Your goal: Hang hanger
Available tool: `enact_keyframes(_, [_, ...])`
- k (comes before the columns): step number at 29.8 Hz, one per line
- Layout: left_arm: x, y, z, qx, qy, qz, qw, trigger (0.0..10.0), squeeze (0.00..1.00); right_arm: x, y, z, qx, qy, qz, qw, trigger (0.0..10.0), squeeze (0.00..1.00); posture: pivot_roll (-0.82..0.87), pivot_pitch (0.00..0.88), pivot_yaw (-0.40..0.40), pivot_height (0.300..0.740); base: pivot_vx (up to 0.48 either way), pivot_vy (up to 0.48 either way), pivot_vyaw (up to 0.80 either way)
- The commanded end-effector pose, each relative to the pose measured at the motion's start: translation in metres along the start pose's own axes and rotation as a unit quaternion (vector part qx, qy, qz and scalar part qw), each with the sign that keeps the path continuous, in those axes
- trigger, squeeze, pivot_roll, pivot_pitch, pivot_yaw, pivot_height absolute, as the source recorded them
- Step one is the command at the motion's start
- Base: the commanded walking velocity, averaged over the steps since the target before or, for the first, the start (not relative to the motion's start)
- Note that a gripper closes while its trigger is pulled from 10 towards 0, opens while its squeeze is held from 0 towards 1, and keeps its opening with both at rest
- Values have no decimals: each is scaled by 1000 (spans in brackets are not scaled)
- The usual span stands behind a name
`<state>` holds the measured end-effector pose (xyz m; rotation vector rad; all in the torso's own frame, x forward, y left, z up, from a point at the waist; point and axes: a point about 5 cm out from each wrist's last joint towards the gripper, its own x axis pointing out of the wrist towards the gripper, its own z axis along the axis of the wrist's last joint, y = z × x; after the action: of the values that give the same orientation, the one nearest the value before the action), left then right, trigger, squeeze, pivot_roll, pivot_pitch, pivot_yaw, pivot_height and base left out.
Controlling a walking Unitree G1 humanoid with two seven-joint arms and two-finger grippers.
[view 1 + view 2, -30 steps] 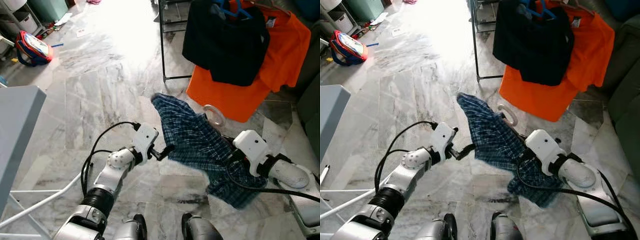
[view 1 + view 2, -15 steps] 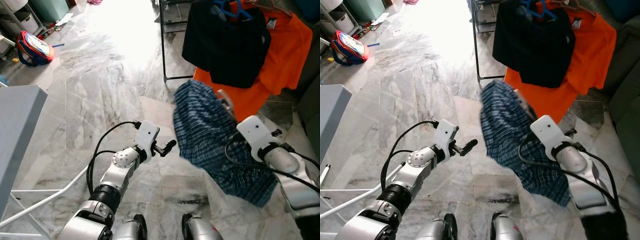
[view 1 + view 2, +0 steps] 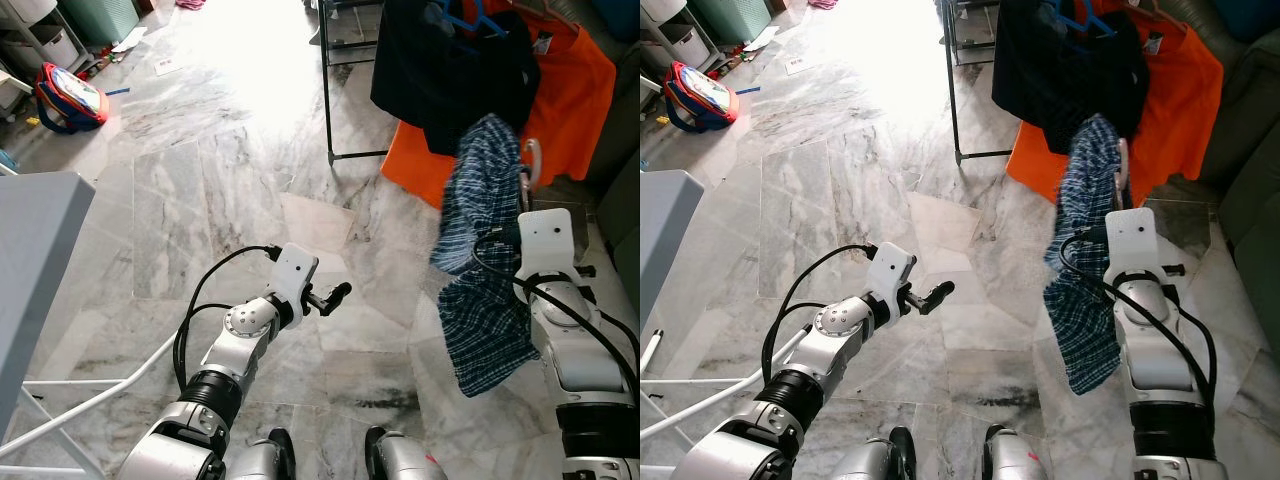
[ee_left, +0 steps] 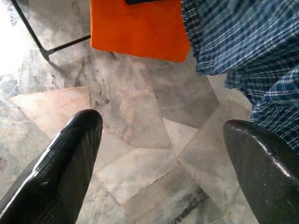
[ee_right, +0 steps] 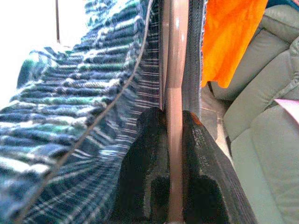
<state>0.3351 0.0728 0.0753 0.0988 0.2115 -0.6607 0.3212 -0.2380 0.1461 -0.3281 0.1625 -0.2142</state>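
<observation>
A blue plaid shirt [image 3: 478,215] hangs on a pinkish-brown hanger [image 5: 174,70], whose hook [image 3: 528,158] pokes up beside the cloth. My right gripper [image 5: 173,115] is shut on the hanger's bar and holds it raised, close in front of the orange shirt [image 3: 572,95] and the black garment [image 3: 448,70] on the black clothes rack [image 3: 326,90]. The shirt tail droops past my right arm [image 3: 565,340]. My left gripper [image 3: 336,293] is open, well above the marble floor, with nothing between its fingers [image 4: 70,154].
A grey table top [image 3: 40,250] on white legs stands at the left. A colourful bag [image 3: 65,95] lies far left on the floor. A grey sofa [image 3: 620,130] lines the right edge. The rack's foot bar [image 3: 355,155] rests on the floor.
My right arm has moved the hanger and plaid shirt forward to the hanging clothes. The left gripper has stayed almost still.
</observation>
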Motion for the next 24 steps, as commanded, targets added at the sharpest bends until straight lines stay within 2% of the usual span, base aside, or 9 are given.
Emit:
enact_keyframes(1, [-3, 3, -7, -1, 13, 8, 1000, 10000, 1000, 1, 4, 2, 6, 1, 3, 1000, 10000, 0, -172, 233, 114, 740, 0, 0, 0])
enact_keyframes(7, [-2, 2, -6, 4, 15, 10, 1000, 10000, 1000, 1, 5, -3, 8, 9, 15, 1000, 10000, 0, -174, 234, 112, 740, 0, 0, 0])
enact_keyframes(8, [-3, 3, -7, 7, 13, 11, 1000, 10000, 314, -1, 6, -6, 5, 12, 27, 1000, 10000, 0, -175, 234, 109, 740, 0, 0, 0])
enact_keyframes(9, [-3, 3, -7, 7, 13, 11, 1000, 10000, 314, -1, 6, -6, 5, 12, 27, 1000, 10000, 0, -175, 234, 109, 740, 0, 0, 0])
enact_keyframes(10, [-4, 3, -7, 10, 12, 14, 1000, 10000, 0, -2, 6, -8, 4, 14, 28, 1000, 10000, 0, -175, 234, 109, 740, 0, 0, 0])
enact_keyframes(12, [-6, 6, -8, 14, 7, 26, 1000, 10000, 0, -3, 5, -14, 6, 21, 28, 999, 10000, 0, -176, 233, 103, 740, 0, 0, 0])
enact_keyframes(14, [-13, 14, -13, 13, -4, 81, 997, 10000, 0, -10, 4, -29, 17, 36, 26, 999, 10000, 0, -177, 230, 97, 740, 0, 0, 0])
enact_keyframes(17, [-15, 14, -14, 12, -8, 89, 996, 10000, 0, -12, 4, -32, 21, 40, 26, 999, 10000, 0, -177, 230, 97, 740, 0, 0, 0])
enact_keyframes(24, [-27, 17, -15, -8, -60, 135, 989, 10000, 0, -26, 24, -34, 29, 0, 63, 998, 10000, 0, -177, 221, 78, 740, 0, 0, 0])
